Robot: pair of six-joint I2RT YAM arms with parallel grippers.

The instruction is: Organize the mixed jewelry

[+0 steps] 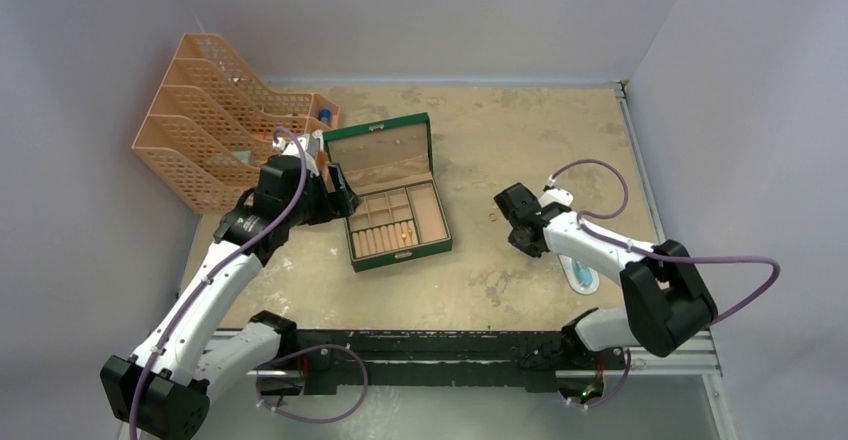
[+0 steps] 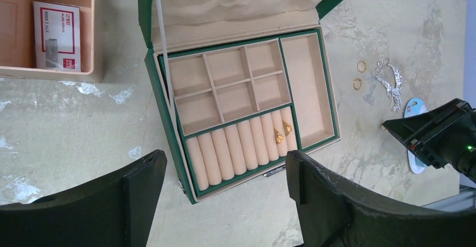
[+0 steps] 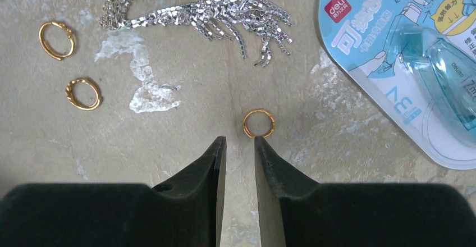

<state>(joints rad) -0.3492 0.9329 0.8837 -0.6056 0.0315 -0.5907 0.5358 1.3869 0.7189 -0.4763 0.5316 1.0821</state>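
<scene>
left claw (image 2: 225, 160): spread wide, empty, by left side of green lidded box (image 1: 400, 257)
jewelry: thin gold rings (image 3: 83, 94), silver chain tangle (image 3: 224, 5), on tan counter (image 1: 520, 140), well right of box
right claw (image 3: 239, 141): narrowly spread, empty, tips just short of nearest ring (image 3: 245, 124)
step: ring pickup; next probably straddle band, pinch
room: light-blue packet (image 3: 404, 62) farther right of box, near counter edge

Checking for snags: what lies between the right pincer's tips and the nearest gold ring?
Nothing: only bare tabletop separates the right pincer from the nearest gold ring, seen in the right wrist view.
</scene>
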